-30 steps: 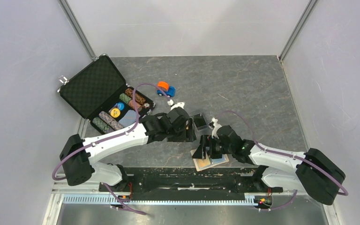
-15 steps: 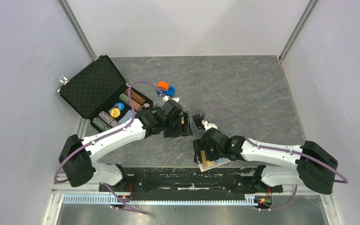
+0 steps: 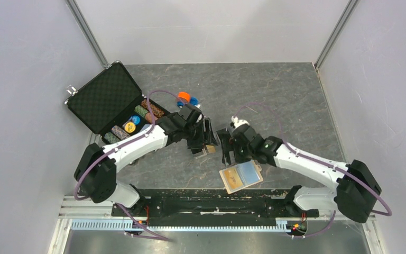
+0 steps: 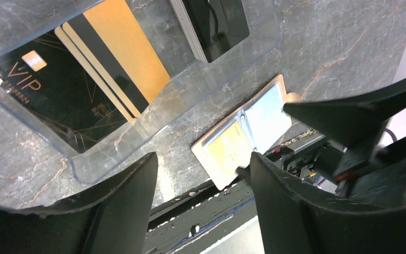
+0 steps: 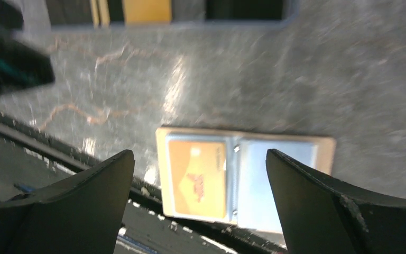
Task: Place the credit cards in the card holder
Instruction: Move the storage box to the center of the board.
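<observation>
The beige card holder (image 3: 240, 177) lies open and flat by the table's front edge. A gold card (image 5: 198, 177) sits in its left half and a light blue card (image 5: 275, 180) in its right half. It also shows in the left wrist view (image 4: 246, 135). My right gripper (image 3: 226, 152) is open and empty, above the table just beyond the holder. My left gripper (image 3: 205, 138) is open and empty over a clear plastic box (image 4: 137, 132). The box holds a black VIP card (image 4: 31, 100) and gold cards with a black stripe (image 4: 116, 58).
An open black chip case (image 3: 111, 106) with several poker chip stacks stands at the left. An orange and blue toy (image 3: 186, 99) lies behind the left gripper. The black rail (image 3: 206, 198) runs along the front edge, close to the holder.
My right gripper has lifted off the card holder and moved back toward the far side, leaving it open with both cards showing. My left gripper has shifted slightly back.
</observation>
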You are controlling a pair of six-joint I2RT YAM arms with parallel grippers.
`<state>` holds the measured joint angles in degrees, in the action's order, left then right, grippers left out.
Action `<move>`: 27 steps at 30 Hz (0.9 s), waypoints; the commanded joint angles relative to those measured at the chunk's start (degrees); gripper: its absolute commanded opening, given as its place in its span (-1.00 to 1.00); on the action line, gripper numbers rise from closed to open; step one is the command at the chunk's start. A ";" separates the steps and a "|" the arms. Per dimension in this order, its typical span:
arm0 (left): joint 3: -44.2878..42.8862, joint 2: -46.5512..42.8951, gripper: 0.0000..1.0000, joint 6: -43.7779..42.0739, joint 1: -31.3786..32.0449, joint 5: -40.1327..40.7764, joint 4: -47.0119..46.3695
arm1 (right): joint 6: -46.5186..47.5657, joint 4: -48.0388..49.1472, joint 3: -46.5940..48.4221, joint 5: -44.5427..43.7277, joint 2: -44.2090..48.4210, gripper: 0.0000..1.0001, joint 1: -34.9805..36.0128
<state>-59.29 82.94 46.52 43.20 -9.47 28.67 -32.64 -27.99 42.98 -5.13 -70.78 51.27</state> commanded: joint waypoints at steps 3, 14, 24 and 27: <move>-1.88 4.98 0.30 -3.46 -1.69 -4.93 -5.09 | 10.57 2.45 8.16 6.67 -3.57 0.96 -14.12; -3.38 8.89 0.13 -6.00 -3.19 -2.54 -3.68 | 16.84 4.63 18.85 17.51 -21.79 0.45 -20.87; -2.35 8.63 0.03 -8.44 -3.30 0.15 -0.74 | 12.01 10.75 9.63 24.24 -16.13 -0.14 -17.65; -1.43 8.43 -0.01 -8.64 -3.30 0.42 -0.50 | 10.35 11.03 8.89 23.69 -15.72 -0.23 -14.04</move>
<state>-60.58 92.09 40.80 40.21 -10.41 27.55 -19.33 -20.21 52.69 14.85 -88.71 32.82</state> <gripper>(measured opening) 0.507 0.405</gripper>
